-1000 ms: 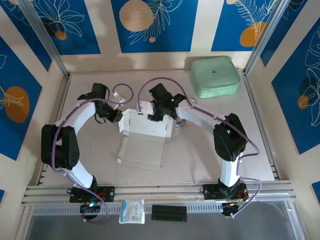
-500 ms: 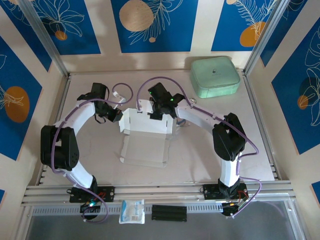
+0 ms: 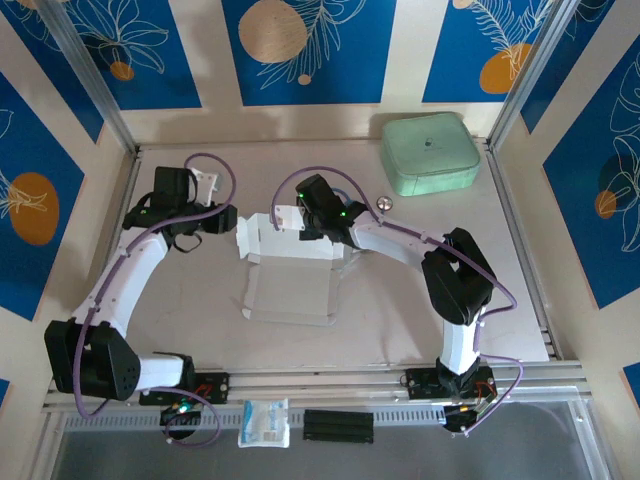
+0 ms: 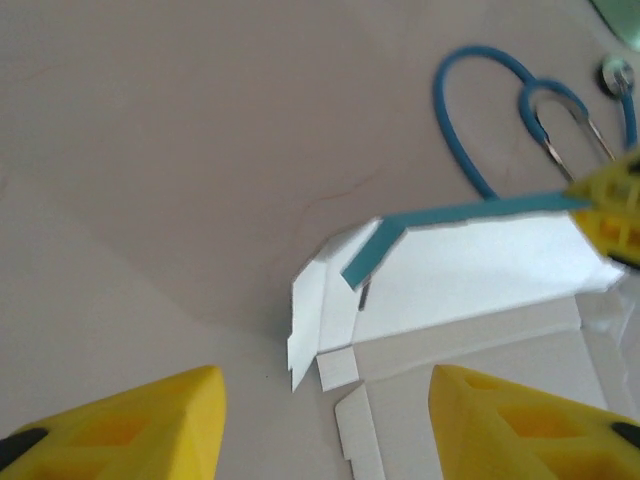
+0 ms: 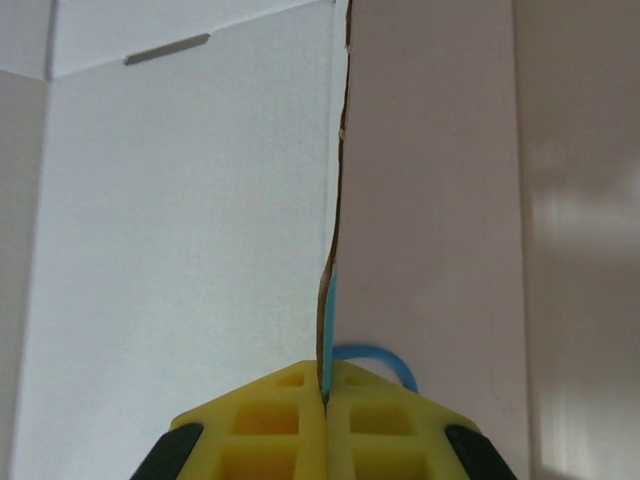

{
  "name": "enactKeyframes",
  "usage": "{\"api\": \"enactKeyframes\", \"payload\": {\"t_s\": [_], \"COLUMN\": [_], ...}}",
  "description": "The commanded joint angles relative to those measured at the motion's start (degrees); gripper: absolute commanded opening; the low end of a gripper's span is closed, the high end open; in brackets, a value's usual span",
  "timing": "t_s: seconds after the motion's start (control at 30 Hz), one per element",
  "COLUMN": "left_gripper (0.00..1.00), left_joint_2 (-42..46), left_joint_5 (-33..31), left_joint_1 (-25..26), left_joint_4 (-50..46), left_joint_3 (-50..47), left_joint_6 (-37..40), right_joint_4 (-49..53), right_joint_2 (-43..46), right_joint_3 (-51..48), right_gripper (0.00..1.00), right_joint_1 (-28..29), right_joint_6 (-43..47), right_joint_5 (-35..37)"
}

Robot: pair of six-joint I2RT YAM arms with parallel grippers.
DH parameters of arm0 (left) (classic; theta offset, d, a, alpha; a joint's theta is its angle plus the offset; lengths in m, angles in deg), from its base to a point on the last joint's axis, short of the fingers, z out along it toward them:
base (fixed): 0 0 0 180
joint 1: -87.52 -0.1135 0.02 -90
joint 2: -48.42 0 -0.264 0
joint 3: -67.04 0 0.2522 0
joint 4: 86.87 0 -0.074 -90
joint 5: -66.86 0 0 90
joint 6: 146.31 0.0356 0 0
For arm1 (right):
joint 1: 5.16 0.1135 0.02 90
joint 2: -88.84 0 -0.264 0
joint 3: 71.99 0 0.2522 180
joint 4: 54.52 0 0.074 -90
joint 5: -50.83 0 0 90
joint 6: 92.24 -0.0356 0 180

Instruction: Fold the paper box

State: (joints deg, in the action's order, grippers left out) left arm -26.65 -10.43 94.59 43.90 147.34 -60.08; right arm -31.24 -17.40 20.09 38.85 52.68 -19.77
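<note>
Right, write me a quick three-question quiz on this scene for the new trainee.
1. True or false: the left hand is gripping the paper box.
2. Where does the green case sit? A) at the far right corner of the table; B) at the near left corner; C) on top of the paper box.
3. Fill in: the right hand is ____ on the edge of the paper box's raised panel.

Key: 1. False: its fingers stand open, clear of the card. 2. A. 3. shut.
</note>
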Motion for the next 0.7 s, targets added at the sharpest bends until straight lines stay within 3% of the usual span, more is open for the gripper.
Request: {"api": "enactKeyframes", "payload": {"t_s": [0.0,0.13,0.23,0.3,0.4,0.67], "left_gripper": [0.56,0.54,0.49,0.45,0.46,0.51], "left_joint_2": [-5.2,-15.0,-18.3,-16.8,-10.5,-11.0], "left_joint_5": [-5.0,-3.5,-2.6,0.5,3.5,-3.1], "left_joint_1": [-1.5,-2.8,-3.0,-2.7,-1.3,-2.0], "left_joint_4": [-9.6,-19.7,-22.2,-21.1,-14.3,-15.3], "left_joint_3": [7.4,16.4,18.9,18.4,14.1,15.6], "left_joint_6": [-10.6,-11.1,-11.2,-11.2,-9.9,-7.8], "right_joint_4": [-11.1,-20.9,-21.9,-19.5,-19.0,-18.8], "right_joint_2": [3.1,3.4,3.6,3.5,2.4,1.5], "right_joint_3": [-3.8,-7.1,-7.7,-7.2,-7.0,-6.1], "right_gripper": [0.04,0.05,0.05,0.05,0.05,0.05], "right_joint_1": [1.5,2.6,2.8,2.8,3.1,5.3], "right_joint_6": [5.4,11.2,11.7,9.7,7.6,6.9], "right_joint_5": [3.5,6.7,7.2,6.8,6.7,8.5]}}
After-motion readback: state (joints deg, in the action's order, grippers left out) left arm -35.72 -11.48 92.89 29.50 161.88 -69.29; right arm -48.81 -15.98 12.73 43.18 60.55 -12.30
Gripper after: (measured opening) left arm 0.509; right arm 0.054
